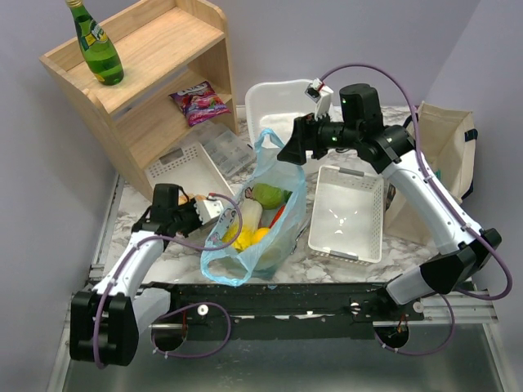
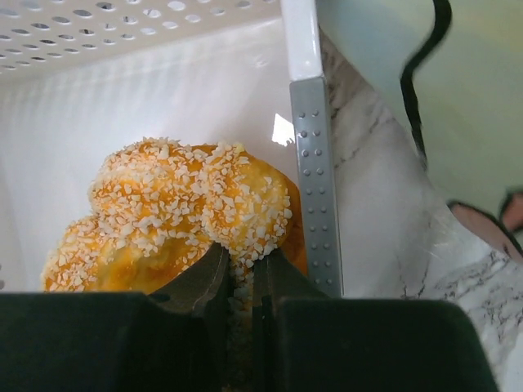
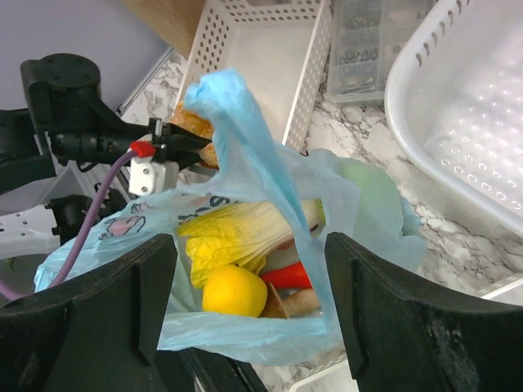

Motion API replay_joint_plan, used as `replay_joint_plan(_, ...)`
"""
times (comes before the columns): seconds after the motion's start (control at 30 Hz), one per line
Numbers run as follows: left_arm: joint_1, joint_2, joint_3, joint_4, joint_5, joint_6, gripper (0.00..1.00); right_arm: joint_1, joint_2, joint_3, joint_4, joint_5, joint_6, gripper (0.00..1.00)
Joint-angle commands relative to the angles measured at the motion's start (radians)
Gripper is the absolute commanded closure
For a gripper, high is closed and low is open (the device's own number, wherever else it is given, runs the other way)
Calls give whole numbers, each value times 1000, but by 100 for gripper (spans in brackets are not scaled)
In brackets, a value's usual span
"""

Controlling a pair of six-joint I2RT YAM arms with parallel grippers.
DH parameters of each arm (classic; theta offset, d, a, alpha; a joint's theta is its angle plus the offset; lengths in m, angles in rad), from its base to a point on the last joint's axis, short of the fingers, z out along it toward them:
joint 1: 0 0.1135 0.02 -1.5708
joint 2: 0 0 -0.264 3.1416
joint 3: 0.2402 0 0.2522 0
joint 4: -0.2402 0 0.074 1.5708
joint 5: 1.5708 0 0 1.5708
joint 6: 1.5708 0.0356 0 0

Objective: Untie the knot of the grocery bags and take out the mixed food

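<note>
Bread (image 2: 180, 204) is out of the bag. The left gripper (image 2: 243, 260) is clamped on the near edge of the sugar-crusted golden bun, with its fingers almost together. It holds the bun at the mouth of the tipped white perforated basket (image 2: 122, 33), on the left of the table (image 1: 181, 242).

Just past that, in the middle of the table, is the grocery bag (image 3: 368, 204). No knot shows anywhere. One loop handle (image 3: 225, 98) stands up loose and the mouth gapes wide, so I'd call the untying done.

Most of the mixed food is left inside:
- the yellow-white cabbage (image 3: 237, 233)
- a yellow fruit (image 3: 233, 290)
- the carrot (image 3: 286, 276), with the mushroom (image 3: 290, 304) tucked beside it
- the green cabbage (image 1: 268, 194) at the far side, seen through the plastic

The right gripper (image 3: 249, 245) hangs over the bag's mouth with its fingers spread wide apart and nothing between them that I can see it gripping.

To the right of the bag, an upright white basket (image 1: 343, 253) has no food in it.

My read is one item lifted clear and several to go, so the emptying has barely started. The bun has not yet been let go.
</note>
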Motion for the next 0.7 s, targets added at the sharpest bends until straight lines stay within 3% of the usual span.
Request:
replay_joint_plan(0.0, 7, -105, -87, -124, 58, 138, 97, 3, -23, -23, -26, -23, -31, 19)
replay_joint_plan(0.03, 7, -121, -90, -132, 59, 137, 79, 3, -21, -27, -28, -27, -38, 18)
replay_joint_plan(0.07, 8, -134, -86, -141, 59, 126, 51, 2, -19, -31, -35, -31, -53, 18)
replay_joint_plan(0.1, 9, -149, -69, -154, 59, 105, 37, 3, -18, -36, -40, -34, -68, 17)
replay_joint_plan(0.23, 43, -258, 39, -186, 107, -13, 14, 3, -22, -66, -65, -13, -148, 17)
replay_joint_plan(0.27, 49, -279, 81, -208, 125, -38, 4, 2, -24, -76, -70, -12, -171, 17)
replay_joint_plan(0.47, 54, -358, 357, -326, 183, -201, 1, 2, -57, -130, -79, 6, -258, 14)
replay_joint_plan(0.53, 54, -334, 494, -394, 269, -230, 2, 3, -69, -142, -88, -9, -273, 14)
replay_joint_plan(0.6, 41, -286, 630, -494, 408, -203, 10, 3, -84, -159, -83, -17, -279, 13)
replay_joint_plan(0.67, -50, -225, 712, -536, 428, -228, 18, 3, -97, -179, -74, -26, -281, 13)
